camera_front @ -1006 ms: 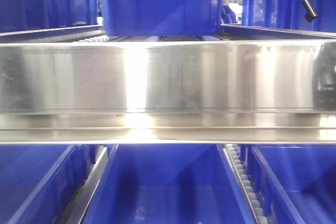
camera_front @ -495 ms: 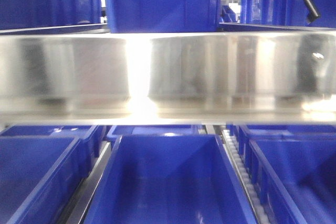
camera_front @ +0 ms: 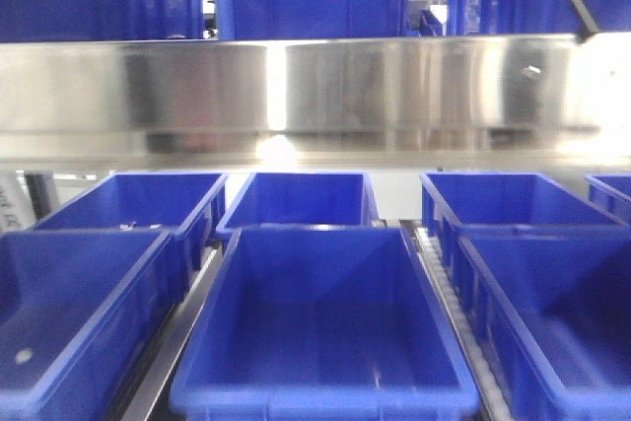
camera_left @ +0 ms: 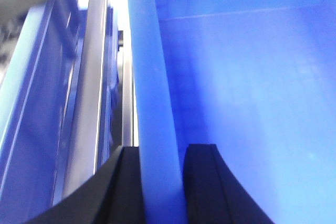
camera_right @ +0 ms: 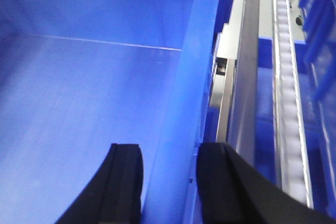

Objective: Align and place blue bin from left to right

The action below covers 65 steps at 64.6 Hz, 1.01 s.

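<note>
Pinching the left wall of the blue bin (camera_left: 149, 77) from both sides, the left hand (camera_left: 163, 184) grips tight; the right hand (camera_right: 170, 182) clamps the opposite wall likewise. The bin's floor lies between both hands; a roller track (camera_right: 283, 77) runs just outside the right hand.

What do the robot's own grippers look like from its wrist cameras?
Only the finger ends show. The left gripper has two plain matt black fingers, flat on their inner faces, with outer edges that flare wider toward the base. The right gripper looks the same: two black fingers with slightly rounded tips. No cables, markings or arm links are visible.
</note>
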{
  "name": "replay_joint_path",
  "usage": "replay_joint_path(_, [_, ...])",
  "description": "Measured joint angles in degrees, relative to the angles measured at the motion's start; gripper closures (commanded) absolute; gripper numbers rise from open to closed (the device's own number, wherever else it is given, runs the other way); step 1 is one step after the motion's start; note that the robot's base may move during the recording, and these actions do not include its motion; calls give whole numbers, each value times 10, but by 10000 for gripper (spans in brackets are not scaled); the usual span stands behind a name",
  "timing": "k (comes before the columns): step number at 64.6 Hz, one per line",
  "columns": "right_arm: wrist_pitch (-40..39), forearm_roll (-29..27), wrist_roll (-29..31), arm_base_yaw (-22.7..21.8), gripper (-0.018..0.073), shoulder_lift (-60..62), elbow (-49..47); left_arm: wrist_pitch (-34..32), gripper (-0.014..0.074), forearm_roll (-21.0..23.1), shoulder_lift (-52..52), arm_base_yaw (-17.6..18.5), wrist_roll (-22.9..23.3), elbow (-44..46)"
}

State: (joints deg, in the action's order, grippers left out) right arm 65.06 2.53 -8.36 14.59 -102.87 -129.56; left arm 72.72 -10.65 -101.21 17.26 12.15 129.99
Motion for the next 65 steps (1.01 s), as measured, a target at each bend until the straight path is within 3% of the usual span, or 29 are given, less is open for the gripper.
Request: replay_joint_path(65, [0,0,0,0,638,0,0,0,609,2,0,0,0,0])
